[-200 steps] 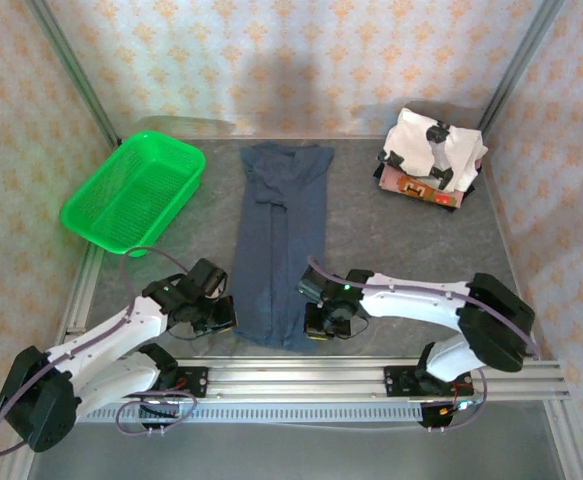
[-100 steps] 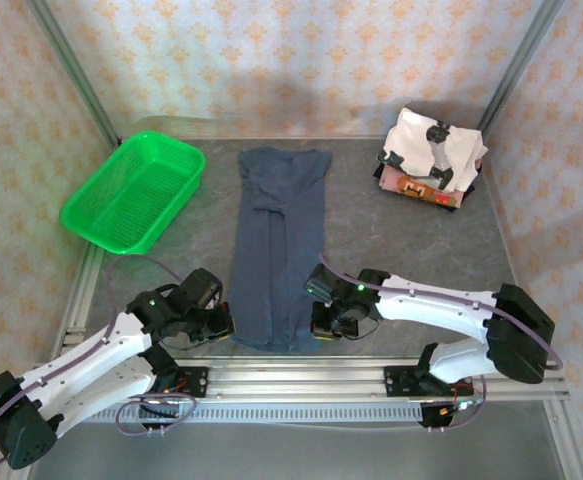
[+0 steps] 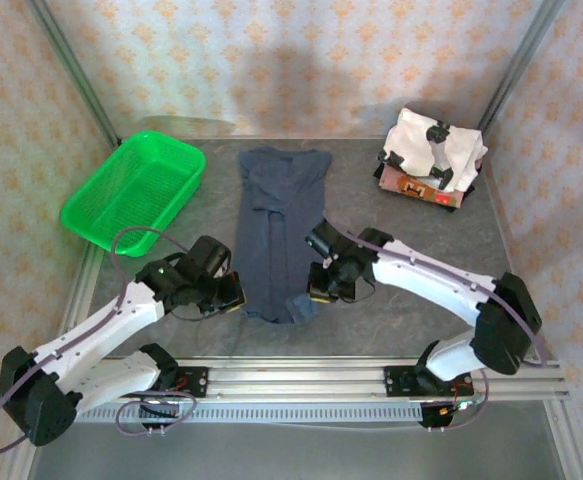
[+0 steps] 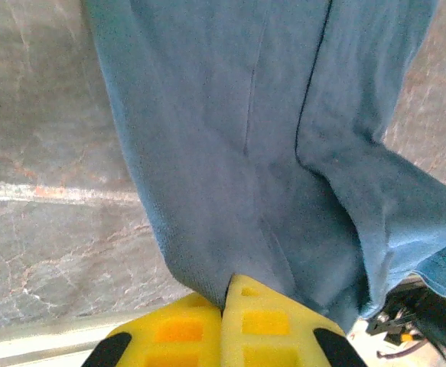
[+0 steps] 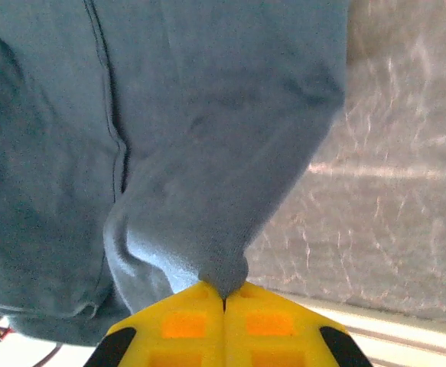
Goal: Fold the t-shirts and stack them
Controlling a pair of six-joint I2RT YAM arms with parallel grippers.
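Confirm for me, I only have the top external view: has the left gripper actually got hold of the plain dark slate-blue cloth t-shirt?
Observer: Yes. On the left wrist camera the left gripper is shut, with the near edge of the dark slate-blue cloth t-shirt pinched between its yellow pads.
Operator: And the right?
Observer: The right gripper is shut too, on a bunched peak of cloth at the near edge.
Operator: Any layers folded over?
Observer: On the right wrist camera a folded-over flap's edge runs lengthwise, left of the pinch.
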